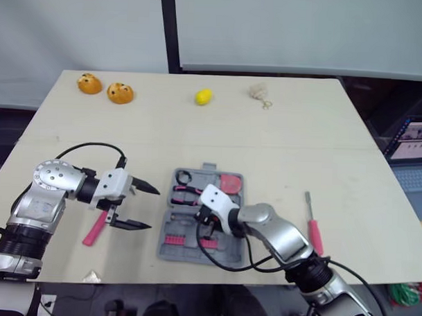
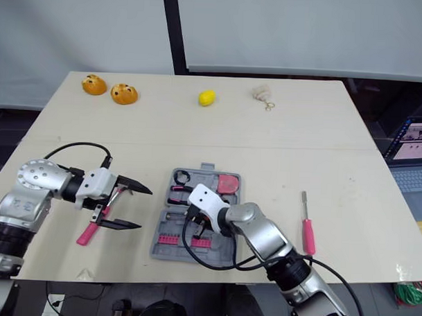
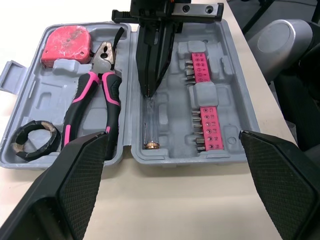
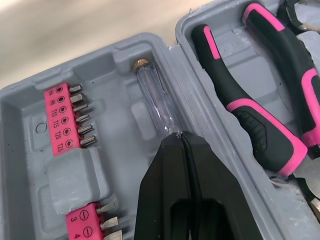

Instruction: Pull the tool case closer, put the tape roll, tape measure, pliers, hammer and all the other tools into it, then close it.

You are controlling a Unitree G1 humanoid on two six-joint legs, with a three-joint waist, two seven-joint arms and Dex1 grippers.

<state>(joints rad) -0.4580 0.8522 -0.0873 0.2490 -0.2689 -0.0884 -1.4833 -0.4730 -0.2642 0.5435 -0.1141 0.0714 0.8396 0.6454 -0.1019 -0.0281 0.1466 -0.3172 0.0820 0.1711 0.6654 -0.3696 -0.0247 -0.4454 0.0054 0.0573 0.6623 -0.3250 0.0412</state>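
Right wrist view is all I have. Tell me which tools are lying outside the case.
Observer: A red-handled screwdriver lies on the table, to the right of the tool case.
Operator: Now check the other side.
Observer: A pink-handled tool lies on the table left of the case, close by the left pincer, which is open.
Operator: List what sits in the case half beyond the pliers.
Observer: The tape measure and the tape roll lie in that half, at opposite ends.
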